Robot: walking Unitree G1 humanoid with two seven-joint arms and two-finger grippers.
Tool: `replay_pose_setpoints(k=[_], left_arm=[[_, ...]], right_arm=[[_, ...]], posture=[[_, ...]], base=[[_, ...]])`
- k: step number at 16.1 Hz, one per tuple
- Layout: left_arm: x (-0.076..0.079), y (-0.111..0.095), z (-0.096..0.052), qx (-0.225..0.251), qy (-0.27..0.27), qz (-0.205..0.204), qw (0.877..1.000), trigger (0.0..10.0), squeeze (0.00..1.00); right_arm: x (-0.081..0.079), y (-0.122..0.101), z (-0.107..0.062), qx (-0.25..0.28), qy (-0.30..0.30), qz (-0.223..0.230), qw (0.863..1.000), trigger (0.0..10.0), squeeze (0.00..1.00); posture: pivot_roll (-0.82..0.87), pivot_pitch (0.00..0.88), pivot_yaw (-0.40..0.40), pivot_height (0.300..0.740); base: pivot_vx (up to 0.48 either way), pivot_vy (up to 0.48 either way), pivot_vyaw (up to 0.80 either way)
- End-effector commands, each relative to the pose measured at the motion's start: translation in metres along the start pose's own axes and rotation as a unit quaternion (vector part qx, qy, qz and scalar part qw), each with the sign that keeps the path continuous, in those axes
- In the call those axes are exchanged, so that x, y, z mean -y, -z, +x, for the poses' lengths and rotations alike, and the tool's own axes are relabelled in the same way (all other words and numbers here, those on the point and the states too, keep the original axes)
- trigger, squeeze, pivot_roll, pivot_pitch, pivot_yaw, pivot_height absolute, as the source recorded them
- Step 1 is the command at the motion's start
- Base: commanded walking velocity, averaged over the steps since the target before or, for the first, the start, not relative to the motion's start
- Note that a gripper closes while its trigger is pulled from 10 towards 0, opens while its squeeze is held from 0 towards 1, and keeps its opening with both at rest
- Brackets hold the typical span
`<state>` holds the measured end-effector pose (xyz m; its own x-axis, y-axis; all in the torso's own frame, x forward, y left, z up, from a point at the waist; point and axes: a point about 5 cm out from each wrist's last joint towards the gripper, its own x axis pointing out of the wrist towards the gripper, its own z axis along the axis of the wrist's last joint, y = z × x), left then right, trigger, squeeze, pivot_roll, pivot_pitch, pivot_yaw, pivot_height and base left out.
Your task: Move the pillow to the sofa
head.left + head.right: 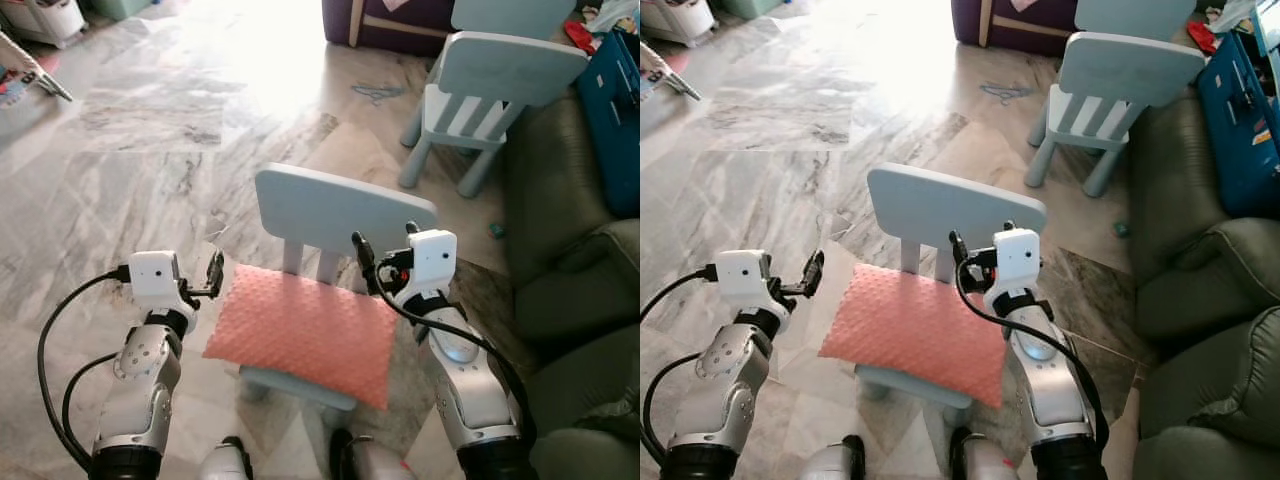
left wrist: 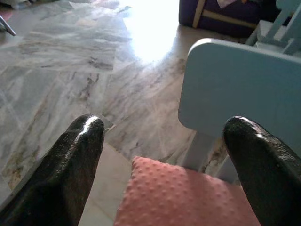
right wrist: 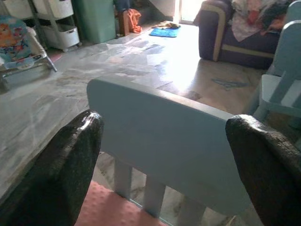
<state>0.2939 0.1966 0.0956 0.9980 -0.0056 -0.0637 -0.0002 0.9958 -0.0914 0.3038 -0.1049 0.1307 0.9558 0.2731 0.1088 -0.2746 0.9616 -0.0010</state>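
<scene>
A marble floor (image 1: 150, 150) spreads wide and sunlit through the room; along the robot's right runs a dark green sofa (image 1: 570, 300), with a blue crate (image 1: 615, 110) resting on its far end; a purple couch (image 3: 235, 35) stands at the far side of the room; beside the sofa stands a pale blue child's chair (image 1: 480, 95), and a second pale blue chair (image 1: 340, 215) sits directly before the robot, its backrest turned away; on that nearer chair's seat lies the pink dimpled pillow (image 1: 305, 335), flat, its near corners overhanging the seat edge, well apart from the sofa; the left gripper (image 1: 214, 272) hovers just beside the pillow's far left corner, its two black fingers (image 2: 70, 160) spread wide with the pillow's corner and the floor showing between them; the right gripper (image 1: 385, 248) is raised at the pillow's far right corner, close to the chair's backrest, its fingers (image 3: 66, 160) likewise held well apart with the backrest framed between them; neither claw touches the pillow.
</scene>
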Motion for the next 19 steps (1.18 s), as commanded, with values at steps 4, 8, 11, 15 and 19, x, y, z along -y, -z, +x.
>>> replay_pose_setpoints(k=[4, 8, 11, 15, 19], left_arm=[[0.0001, 0.0074, -0.0020, -0.018, 0.006, 0.005, 1.000, 10.0, 0.00], [0.0004, 0.0082, -0.0016, -0.023, 0.002, -0.004, 1.000, 10.0, 0.00], [0.0009, 0.0091, -0.0017, -0.024, 0.002, -0.008, 1.000, 10.0, 0.00], [-0.0006, 0.0097, -0.0020, -0.029, 0.000, -0.008, 1.000, 10.0, 0.00], [-0.0017, 0.0100, -0.0026, -0.032, -0.002, -0.010, 0.999, 10.0, 0.00]], right_arm=[[0.0010, 0.0024, -0.0028, -0.007, 0.002, 0.000, 1.000, 10.0, 0.00], [0.0018, 0.0020, -0.0021, -0.008, 0.003, 0.000, 1.000, 10.0, 0.00], [0.0008, 0.0016, -0.0026, -0.004, 0.003, 0.001, 1.000, 10.0, 0.00], [0.0007, 0.0013, -0.0032, -0.003, 0.004, -0.003, 1.000, 10.0, 0.00], [0.0022, 0.0027, -0.0044, -0.010, 0.010, -0.001, 1.000, 10.0, 0.00]], posture=[[0.02, 0.249, -0.041, 0.740], [0.02, 0.252, -0.041, 0.740], [0.01, 0.253, -0.040, 0.740], [0.01, 0.256, -0.040, 0.740], [0.01, 0.260, -0.040, 0.740]], base=[[0.000, 0.000, -0.80], [0.000, 0.000, -0.80], [0.000, 0.000, -0.71], [0.000, 0.000, 0.00], [0.000, 0.000, 0.00]])
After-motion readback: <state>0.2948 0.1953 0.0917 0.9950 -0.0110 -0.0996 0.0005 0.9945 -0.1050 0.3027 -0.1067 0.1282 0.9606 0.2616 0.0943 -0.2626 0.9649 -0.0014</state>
